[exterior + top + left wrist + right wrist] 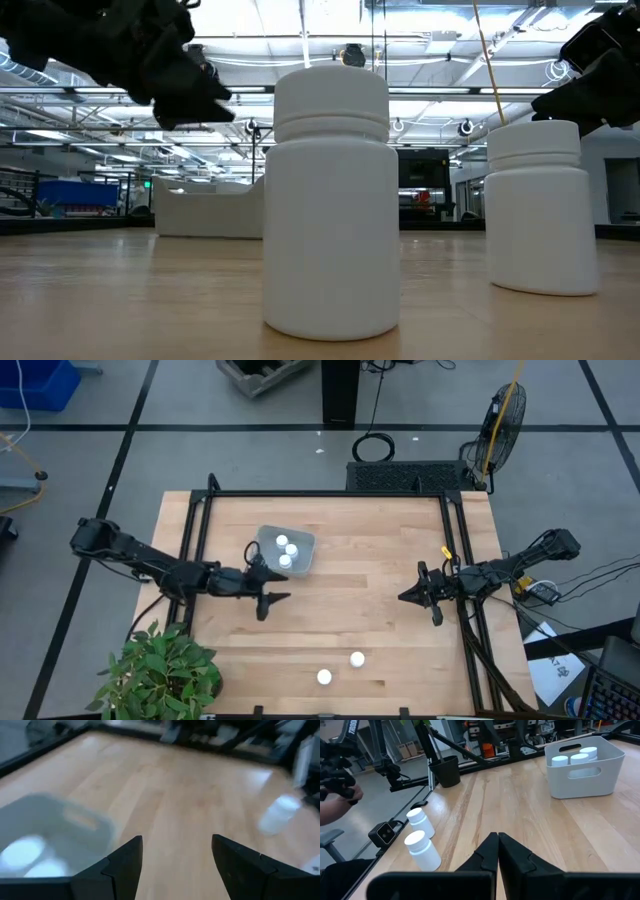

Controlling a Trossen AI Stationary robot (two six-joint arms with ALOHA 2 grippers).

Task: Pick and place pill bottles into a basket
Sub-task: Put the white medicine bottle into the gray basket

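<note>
So the basket (pixel 287 550) sits left of centre toward the back of the tabletop (pixel 370 590), three pill bottles (pixel 285 560) inside it — the other two bottles (pixel 357 658) stand side by side near the front edge, well apart from it, with a potted plant (pixel 160 670) at the front-left corner

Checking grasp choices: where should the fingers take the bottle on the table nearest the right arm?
Probably on the straight body just below the cap, from above. That bottle stands upright, apart from the other bottle, so fingers can close on opposite sides. The shut right gripper would have to open first.
</note>
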